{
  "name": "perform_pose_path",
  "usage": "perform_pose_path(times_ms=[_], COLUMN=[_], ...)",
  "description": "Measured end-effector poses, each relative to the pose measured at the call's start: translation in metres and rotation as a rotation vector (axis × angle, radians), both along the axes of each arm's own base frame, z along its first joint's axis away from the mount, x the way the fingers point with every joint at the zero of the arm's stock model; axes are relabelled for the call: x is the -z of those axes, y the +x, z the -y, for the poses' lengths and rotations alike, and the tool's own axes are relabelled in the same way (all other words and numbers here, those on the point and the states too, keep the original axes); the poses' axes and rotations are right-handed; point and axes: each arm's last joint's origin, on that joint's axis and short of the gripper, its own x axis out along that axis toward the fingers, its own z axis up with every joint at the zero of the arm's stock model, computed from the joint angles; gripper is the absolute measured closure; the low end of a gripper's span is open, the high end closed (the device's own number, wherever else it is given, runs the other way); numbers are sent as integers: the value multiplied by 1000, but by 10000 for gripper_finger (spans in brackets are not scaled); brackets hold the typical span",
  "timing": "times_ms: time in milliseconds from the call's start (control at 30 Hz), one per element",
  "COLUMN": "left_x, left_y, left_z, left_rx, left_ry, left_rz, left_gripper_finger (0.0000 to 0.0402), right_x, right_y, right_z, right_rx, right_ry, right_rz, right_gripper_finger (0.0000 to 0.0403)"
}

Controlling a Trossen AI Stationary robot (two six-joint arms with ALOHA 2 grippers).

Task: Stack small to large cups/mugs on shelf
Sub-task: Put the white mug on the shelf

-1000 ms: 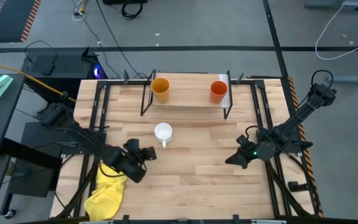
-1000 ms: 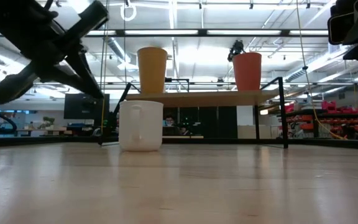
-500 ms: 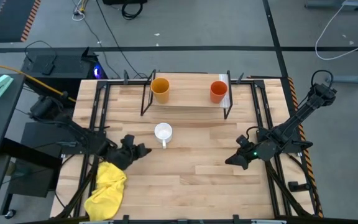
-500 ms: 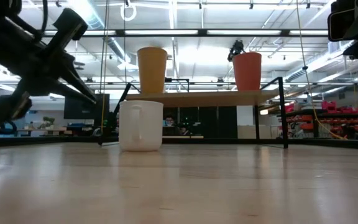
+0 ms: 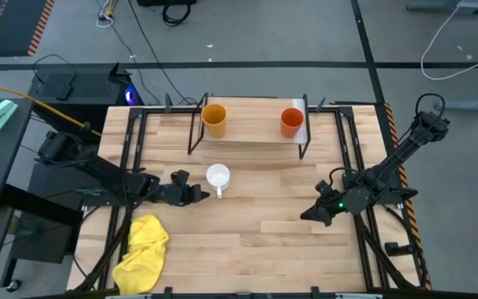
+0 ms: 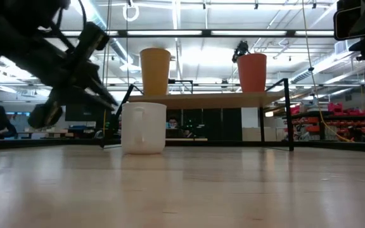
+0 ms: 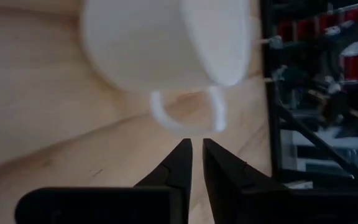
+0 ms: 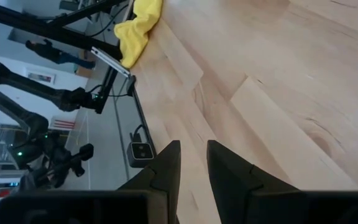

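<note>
The white mug (image 5: 217, 176) stands on its base on the tabletop, its handle (image 7: 188, 118) turned toward the near edge. My left gripper (image 5: 198, 194) slants downward just left of that handle, fingers part open, a short gap from it and touching nothing. The yellow-orange cup (image 5: 214, 119) and the red-orange cup (image 5: 291, 121) stand upright on the shelf (image 5: 251, 133), one toward each end; the low view shows them too (image 6: 155, 71) (image 6: 252, 72). My right gripper (image 5: 307, 214) waits open over the table's right side (image 8: 192, 152).
A yellow cloth (image 5: 142, 252) lies crumpled at the table's near left corner. The shelf's black legs (image 5: 195, 137) (image 5: 304, 143) stand beyond the mug. Bare wood (image 5: 264, 208) stretches between the two grippers. Black rails (image 5: 127, 166) run along both table sides.
My left gripper has moved from above the yellow cloth a little toward the far edge, up to the white mug's handle, and has turned to point rightward at it. The mug and both cups have stayed put.
</note>
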Motion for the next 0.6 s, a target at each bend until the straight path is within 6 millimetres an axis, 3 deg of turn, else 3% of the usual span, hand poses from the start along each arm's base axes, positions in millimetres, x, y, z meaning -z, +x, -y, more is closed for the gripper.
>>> perform_pose_path(times_ms=[300, 600], left_x=[-5, -5], left_y=[7, 8], left_z=[-15, -17], left_rx=[14, 11], left_ry=[10, -1], left_rz=[39, 42], left_gripper_finger=[323, 310], right_x=[0, 0], right_y=[0, 0], right_z=[0, 0], right_rx=[0, -1], right_ry=[0, -3], right_rz=[0, 1], right_gripper_finger=[316, 316])
